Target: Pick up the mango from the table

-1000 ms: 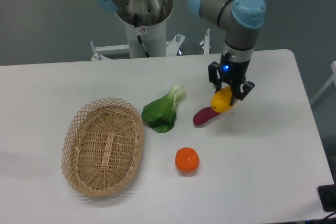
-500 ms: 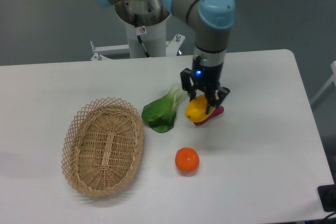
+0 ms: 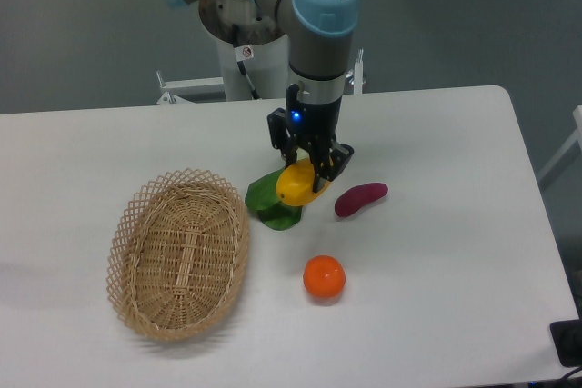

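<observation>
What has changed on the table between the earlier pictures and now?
The gripper, shut on the mango, carried it left across the picture, from above the sweet potato to above the bok choy. The sweet potato is now fully uncovered. The basket, orange, bok choy and sweet potato stayed in place.

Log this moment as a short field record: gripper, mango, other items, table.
gripper: gripper shut on the mango, over the leafy green
mango: mango held between the fingers, off the table
leafy green: bok choy, partly hidden by the mango
sweet potato: sweet potato, right of gripper
orange: orange, near front
basket: basket, left, empty
table: table, white
</observation>
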